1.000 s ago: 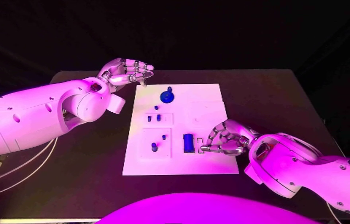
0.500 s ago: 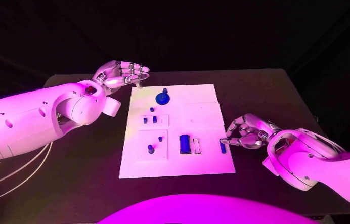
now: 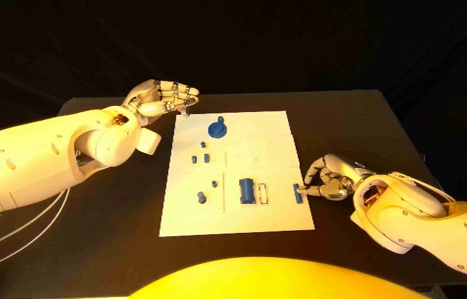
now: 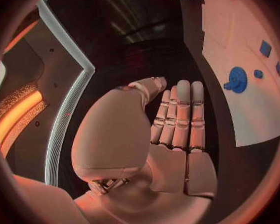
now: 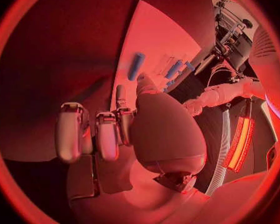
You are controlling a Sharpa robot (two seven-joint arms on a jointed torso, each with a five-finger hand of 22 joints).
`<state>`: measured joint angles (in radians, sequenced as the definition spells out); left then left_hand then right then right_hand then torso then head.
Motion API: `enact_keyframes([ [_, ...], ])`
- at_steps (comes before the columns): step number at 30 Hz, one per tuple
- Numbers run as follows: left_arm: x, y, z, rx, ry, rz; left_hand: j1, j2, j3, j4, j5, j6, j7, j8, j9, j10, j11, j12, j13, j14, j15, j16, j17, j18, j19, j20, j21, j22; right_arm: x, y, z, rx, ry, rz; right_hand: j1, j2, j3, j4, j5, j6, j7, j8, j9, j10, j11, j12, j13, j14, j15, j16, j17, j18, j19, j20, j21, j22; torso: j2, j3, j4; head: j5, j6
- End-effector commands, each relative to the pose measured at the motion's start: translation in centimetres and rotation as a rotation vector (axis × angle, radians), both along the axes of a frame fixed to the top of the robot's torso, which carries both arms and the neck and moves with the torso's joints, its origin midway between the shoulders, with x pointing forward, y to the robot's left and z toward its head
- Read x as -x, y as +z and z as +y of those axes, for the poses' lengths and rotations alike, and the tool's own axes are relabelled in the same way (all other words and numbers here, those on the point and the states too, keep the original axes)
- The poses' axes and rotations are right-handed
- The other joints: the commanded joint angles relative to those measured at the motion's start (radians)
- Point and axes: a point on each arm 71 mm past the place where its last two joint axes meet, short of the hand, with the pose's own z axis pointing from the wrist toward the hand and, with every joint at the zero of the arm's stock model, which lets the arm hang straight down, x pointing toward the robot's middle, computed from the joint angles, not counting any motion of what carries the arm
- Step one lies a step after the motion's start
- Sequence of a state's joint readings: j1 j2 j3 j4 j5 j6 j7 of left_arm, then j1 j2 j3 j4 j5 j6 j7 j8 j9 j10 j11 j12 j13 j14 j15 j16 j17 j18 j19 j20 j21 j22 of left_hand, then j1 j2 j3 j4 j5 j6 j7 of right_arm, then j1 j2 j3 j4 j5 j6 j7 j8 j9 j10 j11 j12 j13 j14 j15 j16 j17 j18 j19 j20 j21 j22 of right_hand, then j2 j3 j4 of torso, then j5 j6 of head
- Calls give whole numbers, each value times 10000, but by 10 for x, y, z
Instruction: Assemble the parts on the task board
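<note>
A black table (image 3: 117, 238) spreads out before me, dark all over, its far edge meeting a black backdrop (image 3: 253, 29) behind.

Two white robot arms with silver hands
Smooth, rounded white shells — left hand (image 3: 163, 98) and right hand (image 3: 329, 179) of jointed silver metal; thin pale cables trail under the left arm.

White task board (image 3: 262, 221) on the black table (image 3: 97, 245), dotted with small blue parts: a blue gear (image 3: 217, 130) toward twelve o'clock, a blue block (image 3: 248, 190) near five. Silver left hand (image 3: 160, 98) and silver right hand (image 3: 326, 179) on white arms.
</note>
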<state>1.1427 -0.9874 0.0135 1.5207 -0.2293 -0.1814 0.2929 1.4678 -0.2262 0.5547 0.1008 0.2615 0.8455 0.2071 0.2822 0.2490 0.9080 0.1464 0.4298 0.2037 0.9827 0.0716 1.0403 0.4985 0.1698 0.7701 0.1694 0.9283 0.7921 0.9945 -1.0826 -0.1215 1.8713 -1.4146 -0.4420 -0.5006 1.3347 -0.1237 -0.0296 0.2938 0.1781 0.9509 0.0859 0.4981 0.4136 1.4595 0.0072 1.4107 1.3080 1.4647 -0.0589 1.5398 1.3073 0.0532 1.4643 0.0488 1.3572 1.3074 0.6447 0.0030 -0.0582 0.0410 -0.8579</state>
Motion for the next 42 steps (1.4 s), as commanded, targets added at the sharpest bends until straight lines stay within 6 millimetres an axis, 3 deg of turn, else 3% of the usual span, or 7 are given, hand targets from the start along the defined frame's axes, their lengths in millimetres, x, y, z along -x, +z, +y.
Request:
enact_keyframes([
  [1, 1, 1, -2, 128, -179, -18, -85, 49, -62, -4, 37, -41, 10, 45, -16, -86, -6, 66, -15, -88, 12, -27, -16, 131, -28, 30, -64, -16, 1, -4, 2, 489, 202, 156, -24, -99, 78, -3, -15, 103, -15, 2, -8, 28, 27, -24, 1074, 888, 56, 6, 1815, -131, 364, 64, 44, 2101, 0, -10, -5, 9, -32],
  [10, 1, 1, -2, 119, -165, -11, -85, 49, -62, -4, 37, -41, 10, 45, -16, -86, -6, 66, -15, -88, 12, -27, -16, 131, -28, 30, -64, -16, 6, -18, 11, 613, 466, 580, 21, -77, 164, -19, -6, 256, -74, 42, -4, 48, -21, -11, 1094, 889, 24, 7, 1820, -132, 370, 52, 59, 2105, -1, 10, 5, 43, -82],
  [15, 1, 1, -1, 116, -162, -7, -85, 49, -62, -4, 37, -41, 10, 45, -16, -86, -6, 66, -15, -88, 12, -27, -16, 131, -28, 30, -64, -16, 9, -22, 17, 620, 625, 691, 130, -57, 266, -29, -7, 391, -139, 86, 3, 87, -76, 27, 1138, 900, -21, 24, 1866, -140, 389, 21, 111, 2119, -7, -2, -19, 45, -95],
  [21, 1, 1, -1, 117, -171, -1, -85, 49, -62, -4, 37, -41, 10, 45, -16, -86, -6, 66, -15, -88, 12, -27, -16, 131, -28, 30, -64, -16, 9, -26, 22, 791, 867, 791, 694, -21, 605, -75, -1, 516, -239, 117, -4, 107, -170, 23, 1158, 904, -108, 30, 1887, -143, 396, -60, 124, 2123, -6, -4, -9, 31, -107],
  [29, 1, 1, 0, 102, -158, 13, -85, 49, -62, -4, 37, -41, 10, 45, -16, -86, -6, 66, -15, -88, 12, -27, -16, 131, -28, 30, -64, -16, 10, -29, 24, 1306, 1258, 857, 1420, -257, 1480, -104, 11, 605, -272, 39, -87, 97, -210, -21, 1163, 899, -150, 19, 1872, -135, 376, -118, 68, 2109, -9, -17, 2, 35, -113],
  [32, 1, 1, 0, 96, -162, 17, -84, 58, -62, -9, 40, -40, 7, 60, -21, -86, -10, 90, -17, -92, 9, -23, -21, 132, -27, 30, -75, -21, 10, -28, 25, 1434, 1351, 743, 2112, -412, 2518, -243, 19, 748, -250, -72, -200, 72, -202, -57, 1173, 897, -149, 11, 1865, -132, 366, -131, 40, 2104, -17, -13, -4, 48, -117],
  [42, 1, 1, 0, 74, -155, 23, -84, 58, -62, -9, 40, -40, 7, 60, -21, -86, -10, 90, -17, -92, 9, -23, -21, 132, -27, 30, -75, -21, 8, -20, 29, 1103, 1256, 181, 1948, -659, 4081, -346, 1, 925, -279, -91, -243, 143, -229, 3, 1263, 912, -168, 34, 1935, -154, 409, -139, 163, 2134, -14, -10, 3, 75, -81],
])
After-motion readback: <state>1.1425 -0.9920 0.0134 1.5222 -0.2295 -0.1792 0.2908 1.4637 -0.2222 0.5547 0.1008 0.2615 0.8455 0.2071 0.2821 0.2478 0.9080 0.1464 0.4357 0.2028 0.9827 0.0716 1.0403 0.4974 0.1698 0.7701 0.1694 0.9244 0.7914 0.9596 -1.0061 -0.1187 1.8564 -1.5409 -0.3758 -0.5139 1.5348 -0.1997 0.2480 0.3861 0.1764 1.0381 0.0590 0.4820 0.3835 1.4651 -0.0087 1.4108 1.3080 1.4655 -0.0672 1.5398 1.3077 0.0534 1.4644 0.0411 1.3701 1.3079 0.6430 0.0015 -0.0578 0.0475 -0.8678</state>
